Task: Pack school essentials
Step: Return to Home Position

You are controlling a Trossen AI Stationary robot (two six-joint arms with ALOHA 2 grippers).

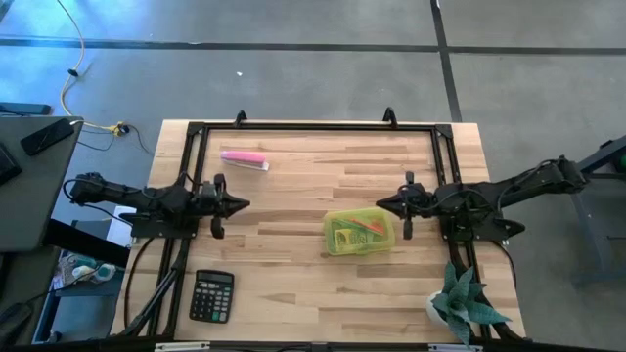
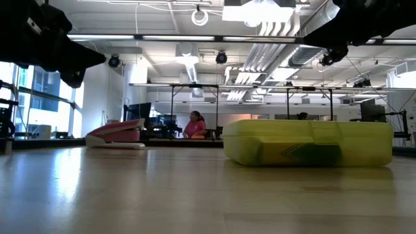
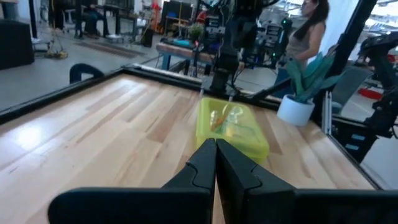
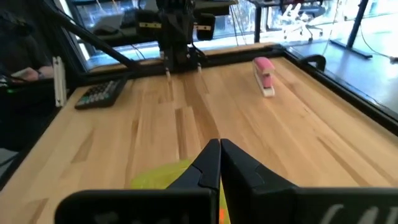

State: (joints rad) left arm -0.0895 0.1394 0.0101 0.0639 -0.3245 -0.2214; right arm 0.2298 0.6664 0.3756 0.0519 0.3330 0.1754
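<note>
Left gripper (image 1: 245, 204): fingers closed on nothing, raised over the table's left side. Right gripper (image 1: 380, 204): fingers closed on nothing, raised beside the shut yellow-green case (image 1: 359, 233).

High looks down; low skims the table (image 2: 130, 195); wrists face inward across it.

Matte-black jointed arms (image 1: 127, 196) end in tapered, pointed pincers (image 1: 243, 204).

Case (image 1: 342, 235) yel-green, translucent; pencil (image 1: 369, 228) orange; stapler (image 1: 245, 159) pink; calc (image 1: 211, 295) black; table (image 1: 293, 196) wood-grain.
</note>
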